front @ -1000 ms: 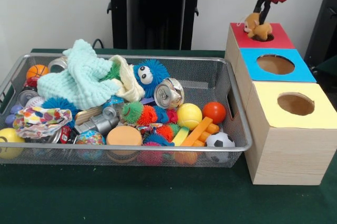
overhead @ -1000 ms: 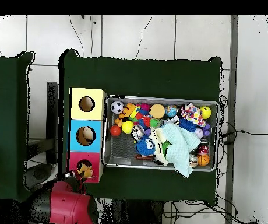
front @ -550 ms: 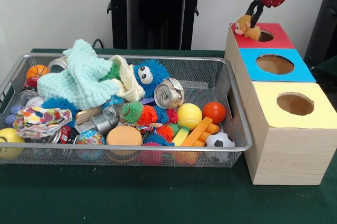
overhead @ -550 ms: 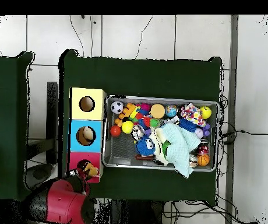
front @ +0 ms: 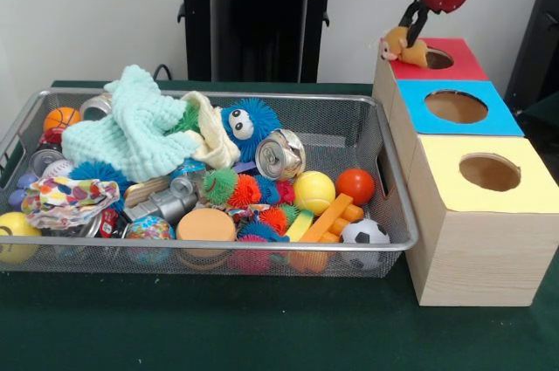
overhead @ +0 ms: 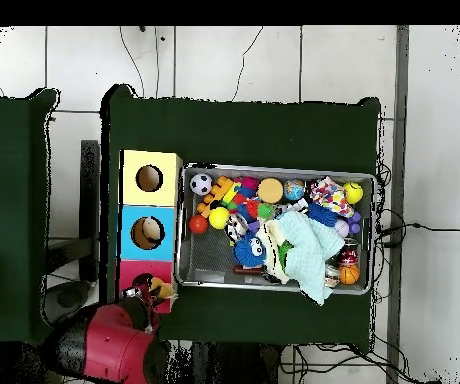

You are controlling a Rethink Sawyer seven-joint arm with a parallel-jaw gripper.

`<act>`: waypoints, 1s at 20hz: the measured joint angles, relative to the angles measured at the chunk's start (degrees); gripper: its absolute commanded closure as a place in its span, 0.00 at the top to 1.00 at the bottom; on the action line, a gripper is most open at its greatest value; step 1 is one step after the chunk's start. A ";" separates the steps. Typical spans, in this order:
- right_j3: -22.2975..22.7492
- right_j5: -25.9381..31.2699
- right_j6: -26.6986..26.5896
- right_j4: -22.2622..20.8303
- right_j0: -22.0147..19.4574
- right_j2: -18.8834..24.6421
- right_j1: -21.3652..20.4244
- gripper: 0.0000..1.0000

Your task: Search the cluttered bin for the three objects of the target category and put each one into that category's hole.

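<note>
Hand: red-and-black robot hand (front: 410,25) hangs over the back left corner of the red-topped box, its dark fingers clenched on a small tan plush animal (front: 401,44).
Plush: tilted, resting on the red top's edge beside the hole, not inside it; in the overhead view it shows at the red box's corner (overhead: 158,292).
Boxes: three pale wooden boxes in a row, each with one round hole; red top (front: 454,58) directly under the hand, blue top (front: 456,106) next toward the camera, yellow top (front: 487,172) farthest from the hand.
Box contents: from overhead, a pale rounded thing sits inside the blue hole (overhead: 148,232); what the red and yellow holes contain cannot be told.
Bin: one silver wire-mesh bin (front: 367,135) below and to the left of the hand, its right wall just beside the boxes.
Bin contents: one mint knitted cloth (front: 131,131), one blue spiky toy with eyes (front: 249,124), one crushed silver can (front: 280,154), two yellow balls (front: 314,190), one red-orange ball (front: 355,185), one soccer ball (front: 364,235), one small basketball (front: 61,118), one tan disc (front: 206,226), several spiky green, orange and pink balls.
Open room: bare mesh floor along the bin's back right, nearest the hand; bare green worktop (front: 262,327) in front of the bin.
</note>
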 measured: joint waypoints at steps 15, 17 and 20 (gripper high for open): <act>0.04 -0.01 0.01 4.27 -5.24 0.31 -1.65 1.00; 0.20 -0.01 0.01 4.98 -6.37 1.01 -2.20 1.00; 0.60 -0.04 0.01 6.28 -8.06 2.72 -3.23 1.00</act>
